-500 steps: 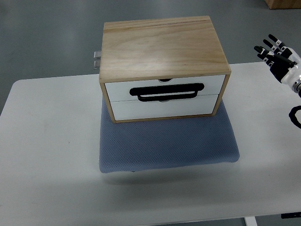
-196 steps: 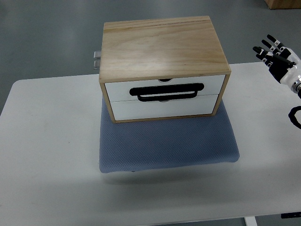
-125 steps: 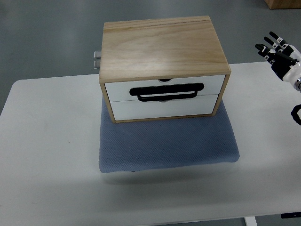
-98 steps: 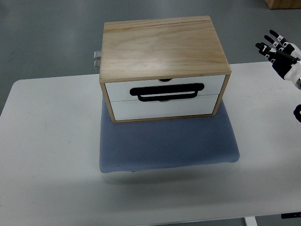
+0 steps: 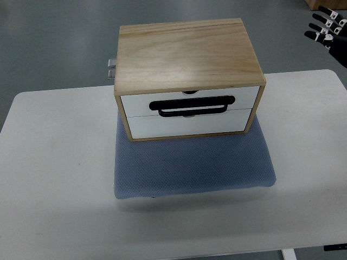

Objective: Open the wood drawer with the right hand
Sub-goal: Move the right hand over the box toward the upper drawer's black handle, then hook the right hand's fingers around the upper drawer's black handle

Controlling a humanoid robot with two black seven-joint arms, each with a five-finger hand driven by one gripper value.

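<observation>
At frame centre a wooden drawer box (image 5: 187,65) sits on a blue-grey mat (image 5: 192,165) on the white table (image 5: 54,179). Its two white drawers (image 5: 190,111) are both shut, contents hidden, with a black handle (image 5: 192,104) across the seam between them. At the upper right corner the right hand (image 5: 328,30) hovers with fingers spread, holding nothing, well apart from the box

No readable text or numbers seem visible on anything here.
</observation>
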